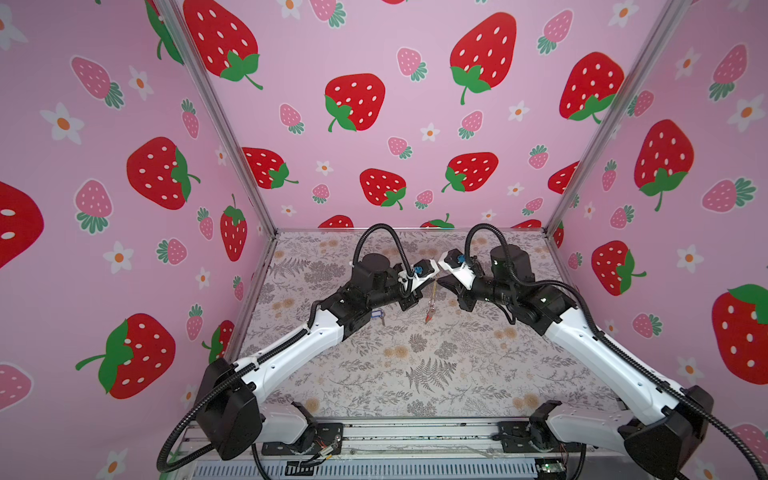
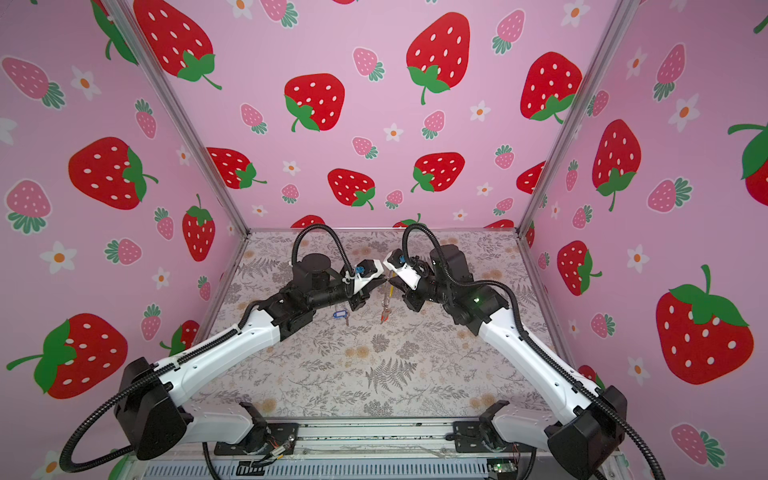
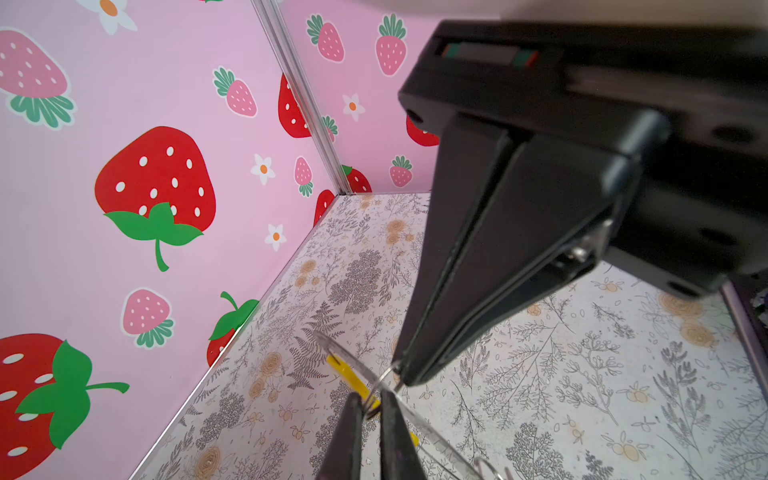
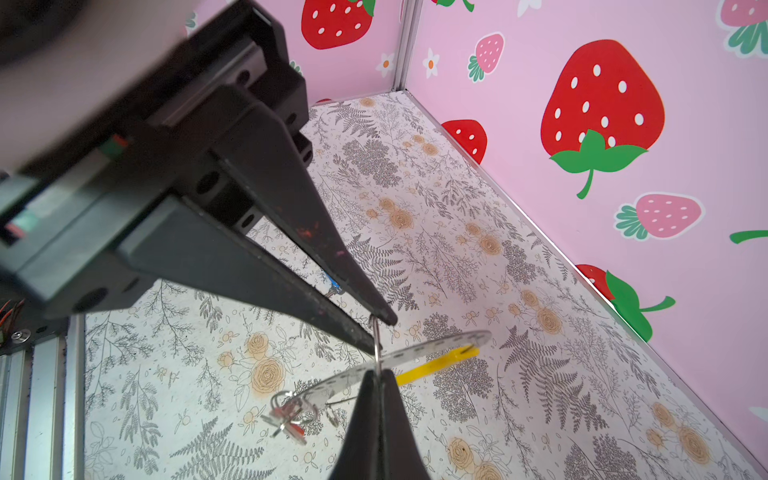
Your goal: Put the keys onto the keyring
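Pink strawberry-print walls (image 1: 415, 25) box in the floral-patterned worktop (image 1: 415, 374). Flat on that worktop, under my left tool's wrist and well apart from its tips, lies the small dark metal key with a blue oblong plastic tag (image 2: 340, 314), untouched.

My left tool (image 3: 371, 397) is drawn in to a sliver around a small wire loop (image 4: 376, 336) on the rim of the large thin grey hoop keyring (image 4: 415, 352), beside its yellow section (image 4: 436, 361); it looks clamped there. Tip to tip with it, my right tool (image 4: 376, 374) is pressed fully together on the same spot. The keyring hangs below both tools, with the red-tagged dark metal key (image 4: 289, 415) dangling at its low end.

I judge the hoop light, thin and springy, so it is likely to swing or twist; I would hold it at the rim, close to the loop. The blue key looks small and slippery, so I would grip its tag and leave its ring free.
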